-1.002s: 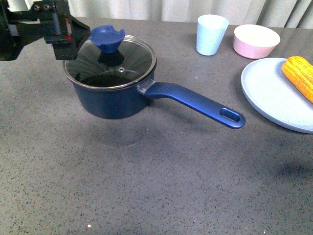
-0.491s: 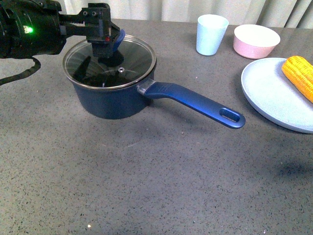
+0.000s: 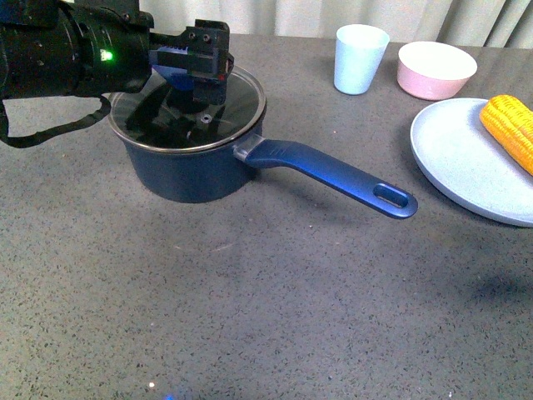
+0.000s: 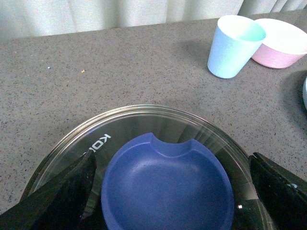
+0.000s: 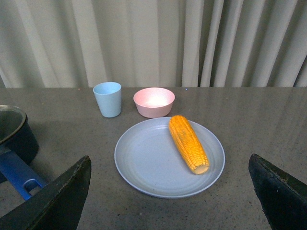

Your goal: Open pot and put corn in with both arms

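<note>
Left claw point(image 3: 198, 62) sits over the pot point(image 3: 191, 171), spread either side of the blue knob point(image 4: 168, 187) on the glass lid point(image 3: 246, 104). The left wrist view shows a slim gap on each side, so it is not pinching yet. The lid is seated on the pot rim. The pot is toward the far left corner of the counter point(image 3: 266, 317), its handle point(image 3: 333, 175) running out toward the right. The corn point(image 5: 188, 143) lies on the pale blue plate point(image 5: 144, 167) at the counter's right edge, well apart from the pot. Right claw point(image 5: 169, 163) is spread wide and holds nothing. It is short of the plate and not in the front view.

Risks, judged:
- The knob is a shallow dish with a notched rim. The gaps look uneven, so a close may catch one side first, then skid off or tilt the lid.
- A pinch too high on the rim may slip on lift. The glass lid would drop back on the pot or onto the counter.
- A sideways push on closing could drag the pot, and nothing braces its handle.
- The lid needs a set-down spot clear of the cup point(image 3: 361, 58) and pink bowl point(image 3: 435, 69) along the far edge.
- The corn is round and could roll on the plate when the right claw closes on it.
</note>
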You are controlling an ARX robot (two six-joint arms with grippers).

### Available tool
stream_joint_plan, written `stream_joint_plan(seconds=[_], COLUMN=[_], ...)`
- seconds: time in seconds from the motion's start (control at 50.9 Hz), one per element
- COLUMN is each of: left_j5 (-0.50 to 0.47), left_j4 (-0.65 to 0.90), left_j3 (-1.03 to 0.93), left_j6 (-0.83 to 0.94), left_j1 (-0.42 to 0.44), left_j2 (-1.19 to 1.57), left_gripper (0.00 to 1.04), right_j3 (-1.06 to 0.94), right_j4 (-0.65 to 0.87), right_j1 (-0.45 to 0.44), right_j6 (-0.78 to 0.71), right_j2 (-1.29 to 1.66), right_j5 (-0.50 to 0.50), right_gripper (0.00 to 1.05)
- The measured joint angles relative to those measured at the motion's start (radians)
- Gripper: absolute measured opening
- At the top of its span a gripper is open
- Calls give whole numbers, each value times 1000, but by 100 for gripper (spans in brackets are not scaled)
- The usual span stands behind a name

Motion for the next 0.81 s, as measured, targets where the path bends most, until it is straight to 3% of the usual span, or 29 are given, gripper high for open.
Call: stream_joint_plan(seconds=[0.393,0.609,0.806], left_j5=[-55,-82,-90], left_j4=[-45,-56,-64], left_j3=[60,69,71], left_j6=[28,35,35], left_j1=[-13,-20,-22], left_j2=[46,51,48], left_gripper=[96,61,60], right_j3=[0,0,0], right_j4=[0,0,0], right_j1=[0,0,0], right_j6=[0,0,0], right_j2=[0,0,0], right_j5=[0,0,0], right_gripper=[96,96,96])
